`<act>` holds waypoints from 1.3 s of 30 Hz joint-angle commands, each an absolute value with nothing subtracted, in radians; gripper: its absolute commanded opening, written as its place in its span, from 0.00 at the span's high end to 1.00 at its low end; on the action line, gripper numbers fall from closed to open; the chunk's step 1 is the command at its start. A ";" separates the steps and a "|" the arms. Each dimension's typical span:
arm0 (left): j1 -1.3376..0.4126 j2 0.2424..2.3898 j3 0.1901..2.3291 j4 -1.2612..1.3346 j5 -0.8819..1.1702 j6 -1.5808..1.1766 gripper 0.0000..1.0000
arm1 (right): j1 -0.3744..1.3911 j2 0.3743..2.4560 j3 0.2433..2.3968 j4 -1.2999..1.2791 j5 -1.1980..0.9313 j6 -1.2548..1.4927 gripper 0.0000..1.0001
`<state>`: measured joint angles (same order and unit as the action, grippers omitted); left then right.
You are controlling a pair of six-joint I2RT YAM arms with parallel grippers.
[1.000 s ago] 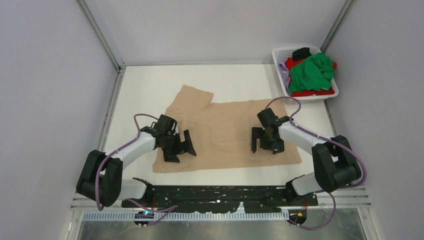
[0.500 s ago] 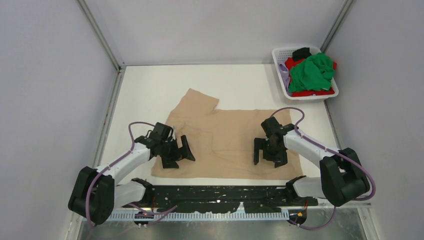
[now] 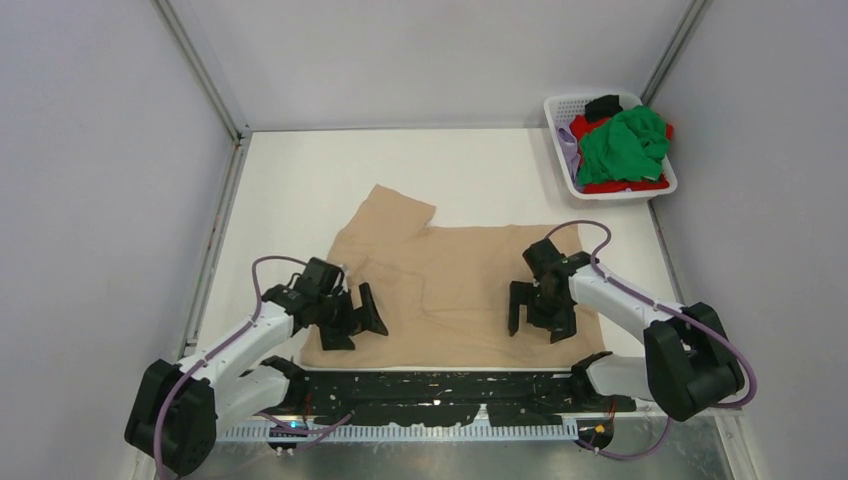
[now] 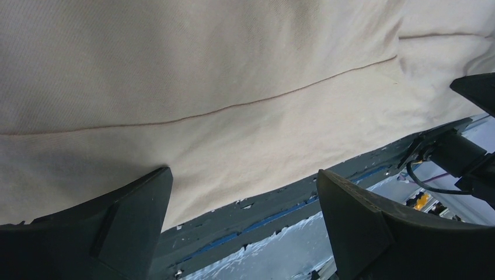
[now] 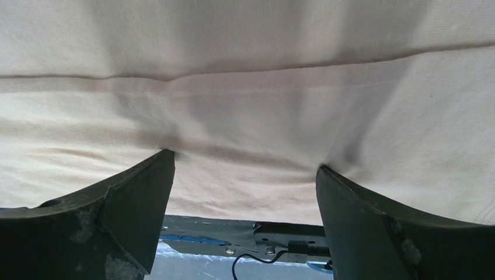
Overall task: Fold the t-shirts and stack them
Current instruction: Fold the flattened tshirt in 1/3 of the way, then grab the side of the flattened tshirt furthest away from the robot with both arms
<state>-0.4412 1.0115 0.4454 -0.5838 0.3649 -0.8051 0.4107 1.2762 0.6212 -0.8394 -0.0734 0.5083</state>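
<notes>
The tan t-shirt (image 3: 450, 290) lies spread out flat on the white bench (image 3: 300, 180), close to the front edge. One sleeve sticks out toward the back left.

The left hand (image 3: 353, 326) is down low over the front left part of the tan t-shirt, by the bottom edge of the cloth. Its two fingers (image 4: 117, 227) stand wide apart and nothing is between them. In the left wrist view the tips come right down to the cloth, and a thin sewn line runs across the shirt above them.

The right hand (image 3: 538, 320) is down low over the front right part of the same shirt. Its fingers (image 5: 125, 204) are wide apart too and hold nothing. In the right wrist view both tips look to touch the cloth, and soft folds run across the shirt just above them.

A white basket (image 3: 560, 108) sits at the back right corner of the bench, just a little apart from the tan t-shirt. More shirts are piled in it. A green t-shirt (image 3: 622, 143) is on top, a red t-shirt (image 3: 620, 186) is under it, a black t-shirt (image 3: 603, 106) is at the back, and a lilac t-shirt (image 3: 568, 150) peeks out on the left side.
</notes>
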 commanded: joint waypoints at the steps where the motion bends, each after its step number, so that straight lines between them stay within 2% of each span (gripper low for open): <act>1: -0.446 0.992 0.457 -0.722 0.313 -0.800 0.01 | 0.416 1.200 0.617 -0.846 -0.088 0.535 0.04; 5: -0.446 0.983 0.513 -0.700 0.294 -0.802 0.01 | 0.416 1.127 0.667 -0.831 -0.076 0.522 0.05; 9: -0.446 0.984 0.658 -0.701 0.332 -0.773 0.00 | 0.416 1.097 0.773 -0.826 0.010 0.506 0.05; 14: -0.437 1.046 0.844 -0.706 0.152 -0.717 0.00 | 0.409 1.043 0.825 -0.683 0.089 0.511 0.05; 18: -0.389 1.231 1.039 -0.662 0.107 -0.657 0.00 | 0.385 1.022 0.826 -0.600 0.092 0.494 0.05; 22: -0.315 1.504 1.279 -0.659 0.147 -0.589 0.01 | 0.326 1.021 0.807 -0.549 0.104 0.456 0.05; 28: -0.246 1.899 1.743 -0.746 0.135 -0.519 0.00 | 0.171 1.030 0.773 -0.479 -0.026 0.441 0.05; 32: -0.224 2.198 2.083 -0.863 0.192 -0.572 0.00 | 0.135 1.054 0.757 -0.441 -0.039 0.437 0.04; 36: -0.213 2.388 2.351 -0.936 0.166 -0.611 0.00 | 0.123 1.085 0.772 -0.438 -0.043 0.422 0.05; 39: -0.188 2.437 2.367 -0.894 0.164 -0.674 0.00 | 0.113 1.100 0.773 -0.431 -0.048 0.416 0.05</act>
